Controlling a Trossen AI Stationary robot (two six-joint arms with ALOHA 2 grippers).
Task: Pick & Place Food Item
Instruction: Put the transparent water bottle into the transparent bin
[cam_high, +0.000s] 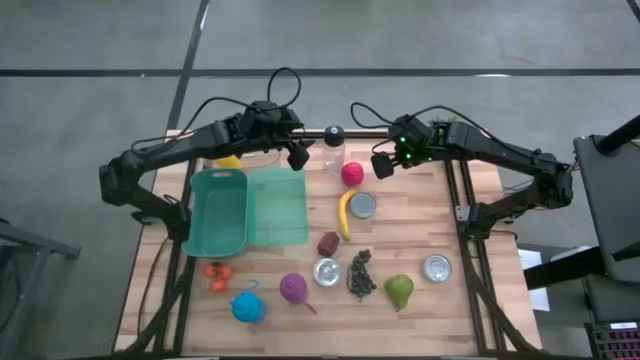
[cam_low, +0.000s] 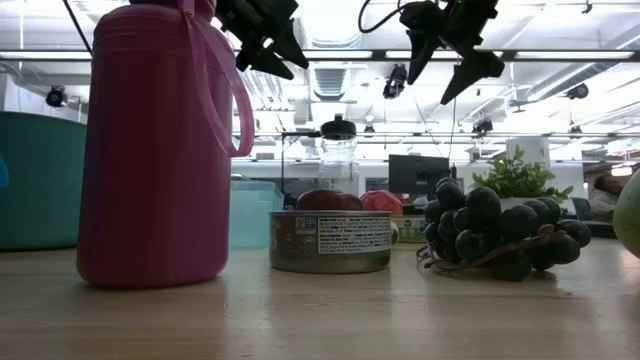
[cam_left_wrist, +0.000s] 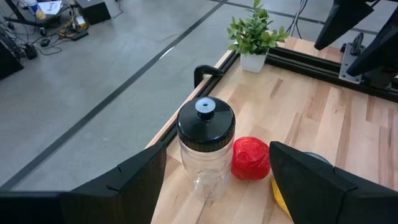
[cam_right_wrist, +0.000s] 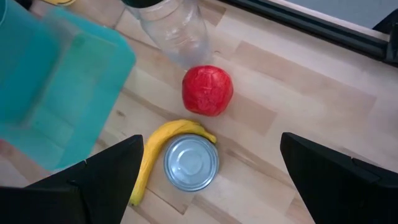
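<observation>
Open-plan lab: strip-lit ceiling (cam_low: 330, 75), monitors (cam_low: 418, 172).

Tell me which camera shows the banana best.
The high view: the whole banana lies clear on the table, curving beside the can. The right wrist view also shows it well, curled against that can. The left wrist view catches only a yellow sliver behind a finger. In the low view I can't make it out.

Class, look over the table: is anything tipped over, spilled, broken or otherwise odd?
Nothing stands out. The clear plastic jar with a black lid stands upright, the three metal cans sit flat, the fruit lies loose on the wooden table, and nothing has spilled.
</observation>
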